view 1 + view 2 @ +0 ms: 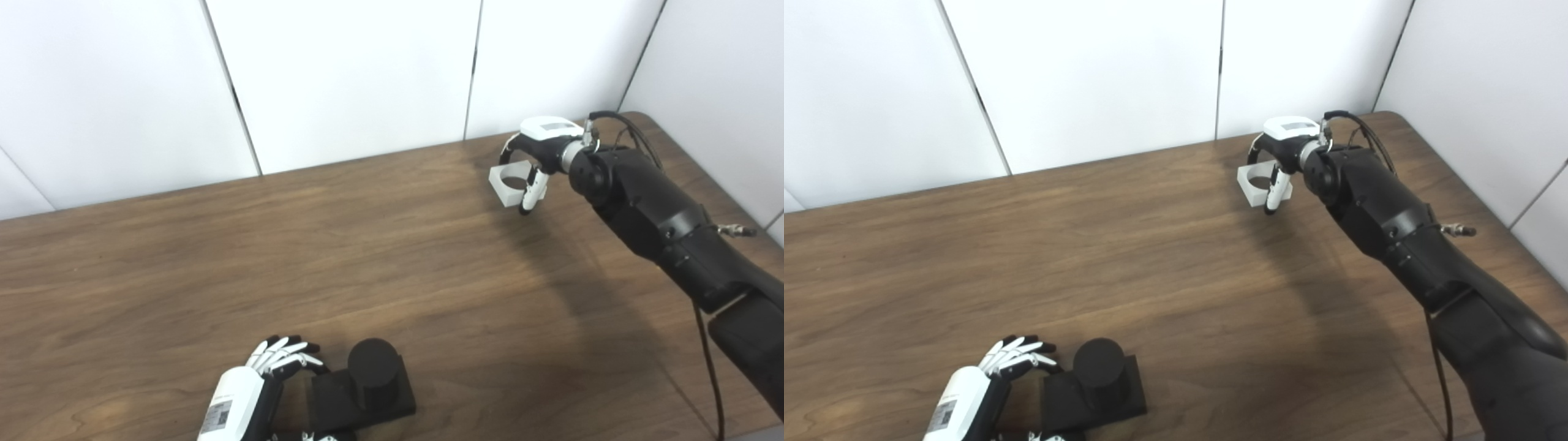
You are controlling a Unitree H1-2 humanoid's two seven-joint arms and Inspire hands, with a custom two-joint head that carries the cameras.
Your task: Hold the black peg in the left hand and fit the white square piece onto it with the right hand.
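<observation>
A: Where do the right hand's fingers sit against the white square piece?

B: The right hand (539, 153) curls down over the white square piece (511, 184) at the far right of the table (184, 275). Its fingers (531, 193) close on the near side and others hook behind the far side, so it grips the piece. Whether the piece is lifted or resting on the wood, I cannot tell.

A: And the left?

B: The left hand (986, 373) lies at the near edge, fingers slightly spread, tips touching the left edge of the black peg (1097, 361)'s square base. It isn't wrapped around it. The peg stands upright.

A: Anything inside the white piece?

B: Only its round hole, showing wood through it.

A: Do the views differ?

B: The left eye view shows the peg's base further right in the frame.
</observation>
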